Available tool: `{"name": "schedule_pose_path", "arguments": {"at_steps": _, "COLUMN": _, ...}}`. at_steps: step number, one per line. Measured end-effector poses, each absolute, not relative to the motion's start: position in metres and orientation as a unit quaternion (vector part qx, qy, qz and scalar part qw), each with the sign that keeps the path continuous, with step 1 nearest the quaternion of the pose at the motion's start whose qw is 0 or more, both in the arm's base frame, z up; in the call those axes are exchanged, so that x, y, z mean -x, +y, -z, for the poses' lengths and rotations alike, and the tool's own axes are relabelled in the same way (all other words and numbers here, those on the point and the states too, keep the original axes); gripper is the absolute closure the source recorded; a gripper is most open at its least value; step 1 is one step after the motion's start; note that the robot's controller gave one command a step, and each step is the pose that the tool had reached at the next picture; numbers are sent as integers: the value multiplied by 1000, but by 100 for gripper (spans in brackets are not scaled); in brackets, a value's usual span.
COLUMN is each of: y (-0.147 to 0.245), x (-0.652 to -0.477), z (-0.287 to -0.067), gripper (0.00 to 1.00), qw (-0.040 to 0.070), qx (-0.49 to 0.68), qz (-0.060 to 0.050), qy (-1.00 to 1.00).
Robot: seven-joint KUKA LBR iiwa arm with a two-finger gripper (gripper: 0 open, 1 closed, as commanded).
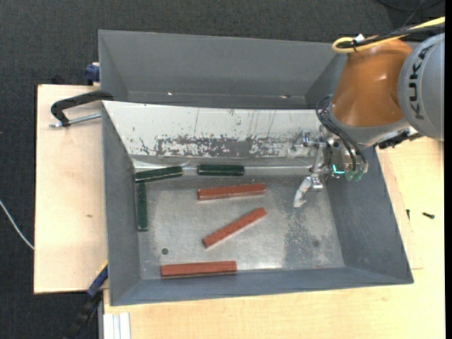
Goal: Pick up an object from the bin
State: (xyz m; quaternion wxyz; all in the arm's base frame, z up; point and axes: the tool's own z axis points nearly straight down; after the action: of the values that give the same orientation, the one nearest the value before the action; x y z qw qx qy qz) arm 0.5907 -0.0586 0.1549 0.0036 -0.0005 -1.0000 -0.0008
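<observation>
- The gripper (308, 191) hangs over bare floor near the right wall of the grey bin (212, 62); I cannot tell whether it is open or closed.
- Nearest, to its left and apart from it, lies a level red-brown bar (232, 191).
- Below-left lies a tilted red-brown bar (234, 228), and farther that way a third red-brown bar (198, 268).
- Far left lie dark green bars (220, 169).
</observation>
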Motion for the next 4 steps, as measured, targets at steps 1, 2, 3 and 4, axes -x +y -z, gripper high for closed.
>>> {"name": "schedule_pose_path", "arguments": {"at_steps": 1, "y": -58, "x": -593, "z": -160, "gripper": 0, "qw": -1, "qx": 0, "qz": 0, "qy": -1000}}
{"name": "schedule_pose_path", "arguments": {"at_steps": 2, "y": -49, "x": -589, "z": -142, "gripper": 0, "qw": -5, "qx": -32, "qz": -1, "qy": -999}}
{"name": "schedule_pose_path", "arguments": {"at_steps": 3, "y": 20, "x": -588, "z": -78, "gripper": 100, "qw": 0, "qx": -215, "qz": -2, "qy": -977}}
{"name": "schedule_pose_path", "arguments": {"at_steps": 4, "y": 20, "x": -588, "z": -78, "gripper": 100, "qw": 0, "qx": -215, "qz": -2, "qy": -977}}
